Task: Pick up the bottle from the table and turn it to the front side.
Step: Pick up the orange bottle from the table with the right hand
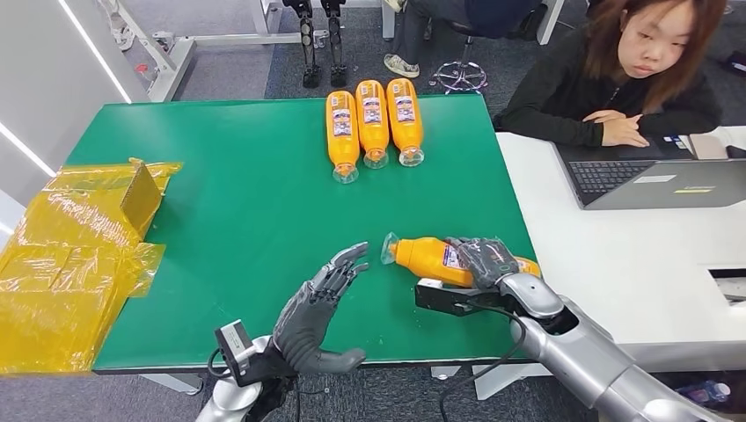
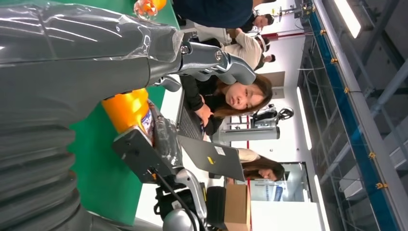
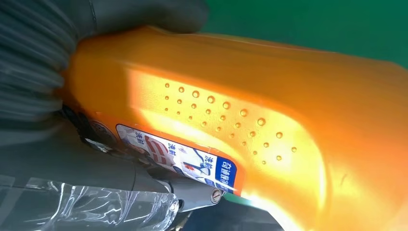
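Bottle [image 1: 428, 258] near table's [image 1: 246, 202] front edge, gripped by right hand [image 1: 482, 258] for turning; left hand [image 1: 318, 303] open, empty.

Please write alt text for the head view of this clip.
The robot's right hand grips an orange bottle lying on a green table, while its left hand hovers open nearby. Three more orange bottles lie side by side at the far edge, and a person sits at a laptop.
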Robot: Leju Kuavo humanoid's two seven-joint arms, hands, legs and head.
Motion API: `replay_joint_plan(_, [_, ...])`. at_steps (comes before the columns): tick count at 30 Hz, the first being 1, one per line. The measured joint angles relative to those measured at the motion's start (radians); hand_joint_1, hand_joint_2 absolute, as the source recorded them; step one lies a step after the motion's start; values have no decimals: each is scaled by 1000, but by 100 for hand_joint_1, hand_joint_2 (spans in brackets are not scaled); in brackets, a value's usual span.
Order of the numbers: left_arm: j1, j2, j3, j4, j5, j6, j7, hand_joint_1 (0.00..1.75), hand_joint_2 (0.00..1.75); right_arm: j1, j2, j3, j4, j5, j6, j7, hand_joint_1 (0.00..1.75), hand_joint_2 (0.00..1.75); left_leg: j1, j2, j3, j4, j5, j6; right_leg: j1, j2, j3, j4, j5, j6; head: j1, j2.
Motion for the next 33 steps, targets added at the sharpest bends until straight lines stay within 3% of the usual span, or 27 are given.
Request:
replay_joint_plan(10, [8, 0, 12, -10, -7, 17, 0, 0, 175, 68, 5, -61, -106, 159, -82, 56, 175, 175, 0, 0, 0, 0, 0, 0, 0, 0, 0, 0, 0, 0, 0, 0])
replay_joint_plan(18, [-3, 7, 41, 0, -7, 71, 0, 0, 175, 279, 59, -133, -302, 316, -224, 96, 175, 175, 0, -1, -1, -2, 0, 0, 0, -1, -2, 0, -1, -1, 0, 0])
replay_joint_plan(26, [-86, 16, 99, 114, -5, 106, 0, 0, 175, 466, 135, -167, -540, 367, -403, 49, 175, 175, 0, 0, -1, -3, 0, 0, 0, -1, -2, 0, -1, -2, 0, 0])
replay_joint_plan(33, [-114, 20, 118, 163, -2, 117, 0, 0, 175, 528, 146, -174, -606, 346, -442, 18, 175, 175, 0, 0, -1, -2, 0, 0, 0, 0, -2, 0, -1, -1, 0, 0])
